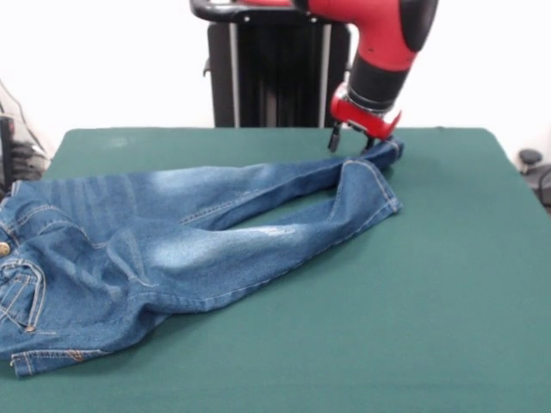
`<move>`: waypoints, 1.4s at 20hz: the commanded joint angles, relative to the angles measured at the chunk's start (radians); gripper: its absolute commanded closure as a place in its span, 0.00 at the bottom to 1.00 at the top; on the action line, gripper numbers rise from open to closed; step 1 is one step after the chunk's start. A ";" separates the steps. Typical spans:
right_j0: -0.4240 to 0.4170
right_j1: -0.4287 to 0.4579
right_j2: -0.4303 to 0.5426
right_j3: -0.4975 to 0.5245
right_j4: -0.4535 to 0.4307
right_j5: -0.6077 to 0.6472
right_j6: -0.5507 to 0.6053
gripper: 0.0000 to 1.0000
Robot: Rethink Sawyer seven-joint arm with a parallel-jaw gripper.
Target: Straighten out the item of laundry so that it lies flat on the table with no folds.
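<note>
The blue denim jeans (172, 249) lie across the left and middle of the green table (448, 284). The waistband with its metal button is at the left edge, and part of the seat is folded and bunched at the lower left. The two legs stretch to the right and meet at their ends, leaving a gap of green between them. The near leg's end is folded back. My gripper (353, 144) hangs low over the table's far side, right at the cuff of the far leg (389, 151), which touches its side.
The black pedestal (275, 77) stands behind the table's far edge. Dark equipment shows off the table at the left edge (13, 155) and right edge (534, 168).
</note>
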 commanded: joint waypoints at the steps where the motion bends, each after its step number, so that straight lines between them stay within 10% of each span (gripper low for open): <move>1: -0.027 0.035 0.170 -0.219 0.083 -0.038 0.153 0.00; 12: 0.025 0.005 0.075 -0.240 0.076 0.140 0.144 0.00; 28: -0.092 -0.338 0.170 -0.044 0.036 0.360 0.094 0.00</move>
